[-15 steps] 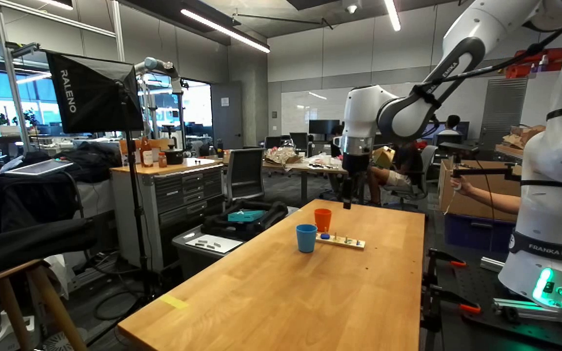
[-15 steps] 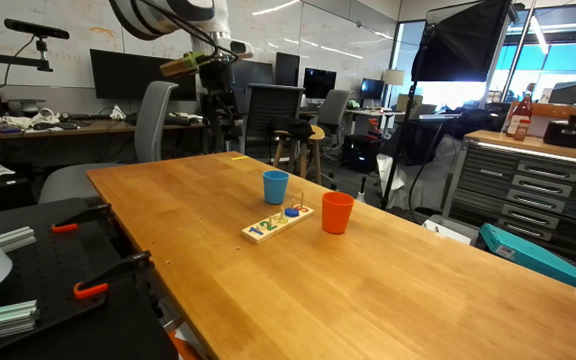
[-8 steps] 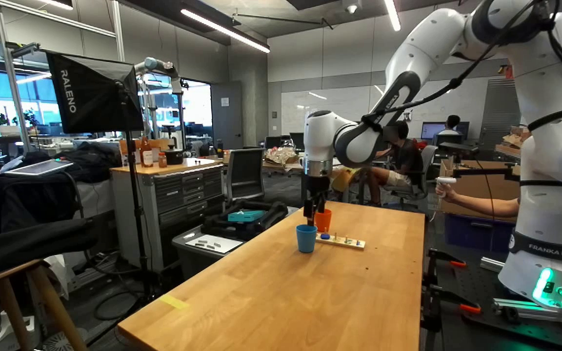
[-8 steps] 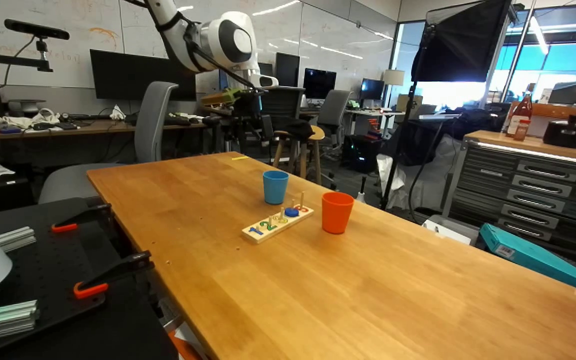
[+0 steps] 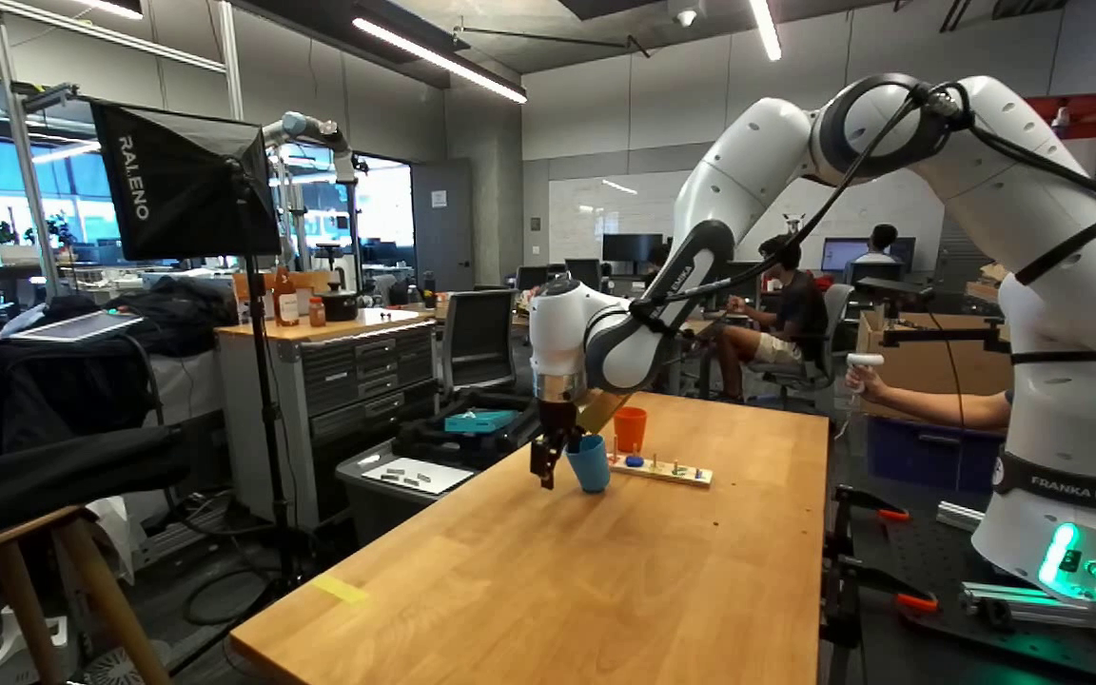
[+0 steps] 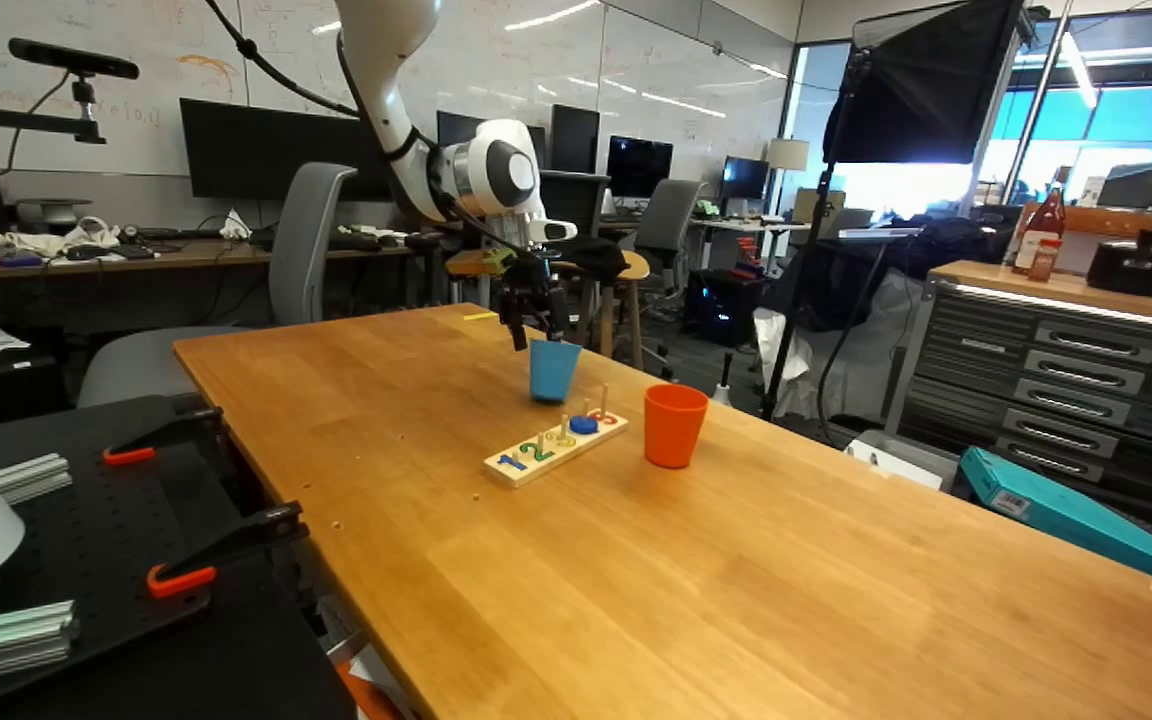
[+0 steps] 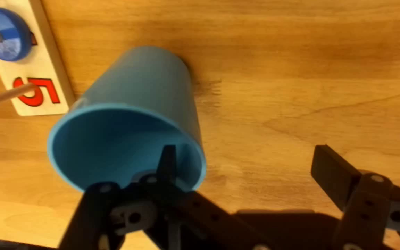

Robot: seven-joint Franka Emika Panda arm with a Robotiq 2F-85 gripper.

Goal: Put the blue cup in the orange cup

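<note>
The blue cup (image 5: 591,464) stands tilted on the table, its rim leaning toward my gripper (image 5: 560,464). It also shows in an exterior view (image 6: 553,374) and fills the left of the wrist view (image 7: 144,83). My gripper (image 7: 246,148) is open. In the wrist view its left finger reaches into the cup's mouth inside the rim, and its right finger is outside over bare table. Whether the left finger presses the inner wall cannot be told. The orange cup (image 5: 631,428) stands upright beyond the number board, also in an exterior view (image 6: 674,428); it is out of the wrist view.
A wooden number board (image 6: 546,456) with pegs and a blue ring (image 7: 7,34) lies beside the blue cup, between the two cups. Clamps (image 6: 236,545) grip the table edge on the robot's side. Yellow tape (image 5: 340,588) marks the table (image 5: 548,590).
My gripper has come down and across to the blue cup. The blue cup was upright before and now leans toward the gripper. The orange cup and the board have not moved.
</note>
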